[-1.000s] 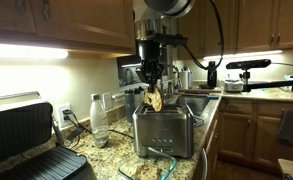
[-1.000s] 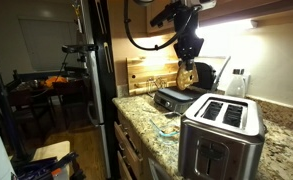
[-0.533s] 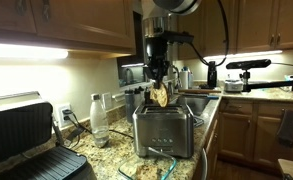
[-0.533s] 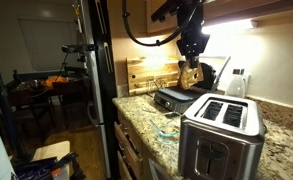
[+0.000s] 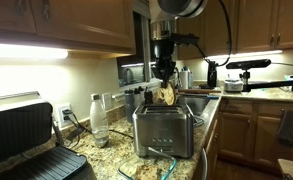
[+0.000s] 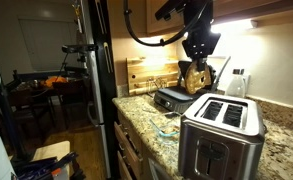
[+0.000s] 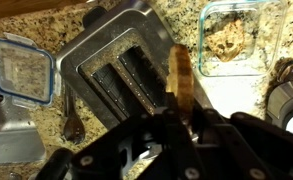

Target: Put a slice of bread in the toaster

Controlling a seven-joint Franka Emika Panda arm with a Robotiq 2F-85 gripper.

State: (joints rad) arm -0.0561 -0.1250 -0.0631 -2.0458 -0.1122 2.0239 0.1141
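The brushed steel toaster stands on the granite counter; it also shows in an exterior view and in the wrist view, with its two top slots open. My gripper is shut on the slice of bread, a tan slice with a darker crust. The slice hangs upright from the jaws, a little above the toaster's top. In the wrist view it sits just right of the slots.
A black grill press stands open on the counter; it also shows behind the toaster. A plastic bottle, glass containers, a spoon and a sink are nearby.
My gripper has moved sideways with the bread slice, staying above the toaster's top. The toaster has not moved.
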